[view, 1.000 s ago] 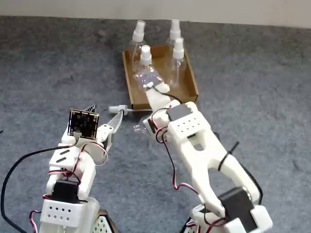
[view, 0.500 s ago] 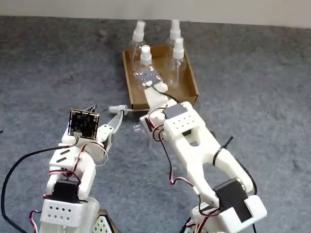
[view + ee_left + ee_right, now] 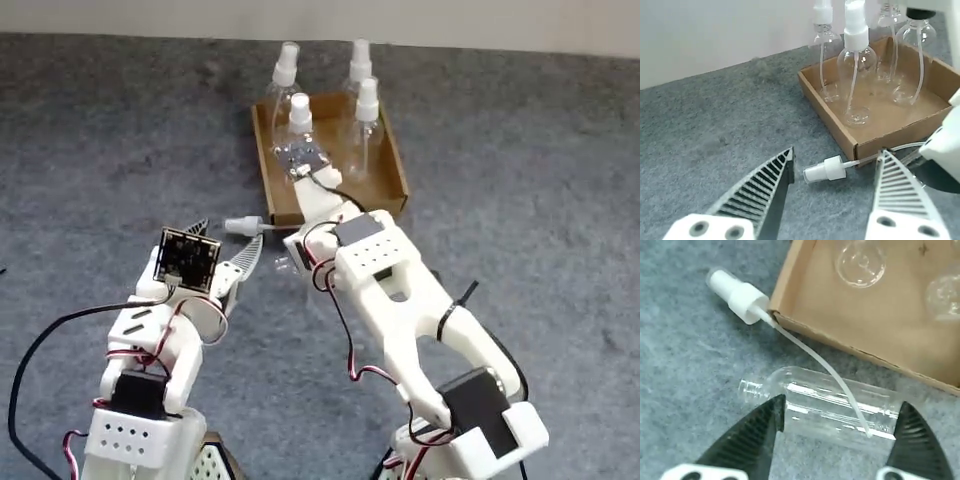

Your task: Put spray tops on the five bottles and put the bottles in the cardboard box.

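Observation:
The cardboard box (image 3: 263,165) (image 3: 890,137) (image 3: 840,305) sits at the back of the grey carpet. Several clear bottles (image 3: 300,125) (image 3: 856,60) with white spray tops stand upright in it. One loose spray top (image 3: 240,225) (image 3: 825,169) (image 3: 737,292) lies against the box's near corner, its thin tube trailing over an uncapped clear bottle (image 3: 283,265) (image 3: 810,400) that lies on its side. My right gripper (image 3: 840,404) hangs open right above that bottle, a finger on each side. My left gripper (image 3: 225,245) (image 3: 837,151) is open, just short of the spray top.
Grey carpet runs bare on both sides of the box and in front of the left arm. A pale wall borders the far edge. The right arm's forearm (image 3: 400,290) reaches across the middle toward the box.
My left arm has moved slightly to the right, closer to the loose spray top. The right arm shifted slightly left over the lying bottle.

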